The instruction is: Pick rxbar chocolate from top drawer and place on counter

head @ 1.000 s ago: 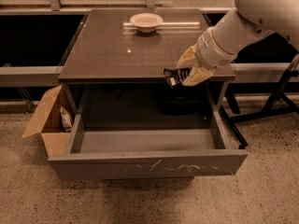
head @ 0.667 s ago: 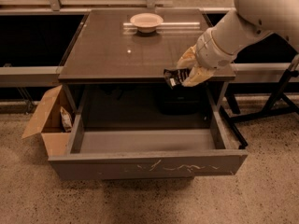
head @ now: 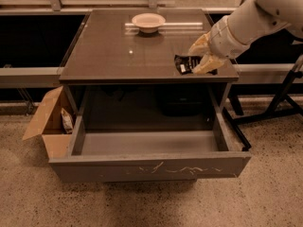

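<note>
The rxbar chocolate (head: 184,64), a small black wrapper with pale lettering, is held at the right front part of the counter (head: 118,51), low over its surface. My gripper (head: 198,59), with pale fingers, is shut on the bar's right end; the white arm reaches in from the upper right. I cannot tell whether the bar touches the counter. The top drawer (head: 151,165) is pulled fully open below, its grey front panel marked with white scratches, and its inside shows a black object at the back right.
A white bowl (head: 148,21) stands at the back middle of the counter. A brown cardboard box (head: 47,122) with a light snack bag (head: 67,120) sits on the floor left of the drawer. A black stand (head: 279,103) is at the right.
My gripper has moved up and back with the bar, from in front of the counter's edge to over its right front surface.
</note>
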### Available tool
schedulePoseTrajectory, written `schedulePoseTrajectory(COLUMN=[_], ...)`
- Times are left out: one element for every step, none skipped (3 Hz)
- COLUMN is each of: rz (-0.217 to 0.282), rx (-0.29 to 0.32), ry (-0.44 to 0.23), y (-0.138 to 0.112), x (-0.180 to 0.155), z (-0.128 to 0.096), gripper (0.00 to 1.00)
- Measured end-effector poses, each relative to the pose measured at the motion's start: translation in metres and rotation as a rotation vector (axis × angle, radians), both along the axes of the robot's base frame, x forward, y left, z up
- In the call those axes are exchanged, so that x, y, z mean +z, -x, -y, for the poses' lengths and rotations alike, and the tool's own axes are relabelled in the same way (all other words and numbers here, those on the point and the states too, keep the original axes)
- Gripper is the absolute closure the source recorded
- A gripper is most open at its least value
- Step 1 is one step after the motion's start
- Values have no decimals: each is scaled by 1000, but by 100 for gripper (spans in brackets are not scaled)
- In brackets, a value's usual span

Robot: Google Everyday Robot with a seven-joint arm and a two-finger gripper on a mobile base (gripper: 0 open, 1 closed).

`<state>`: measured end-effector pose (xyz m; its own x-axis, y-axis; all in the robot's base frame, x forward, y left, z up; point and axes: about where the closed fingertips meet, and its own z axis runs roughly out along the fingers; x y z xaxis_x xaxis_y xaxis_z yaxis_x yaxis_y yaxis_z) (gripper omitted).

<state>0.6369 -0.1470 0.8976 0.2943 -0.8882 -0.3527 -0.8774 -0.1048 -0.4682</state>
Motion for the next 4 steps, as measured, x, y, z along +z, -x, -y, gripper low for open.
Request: schedulePoseTrajectory(rz=[24,29,29,20], rx=[-22,-29,-35,-41], ry=[-45,-90,-131,-158], y=[-26,-50,-70,-83], x=[11,13,10,6], z=[17,27,35,38], gripper=[100,100,100,82])
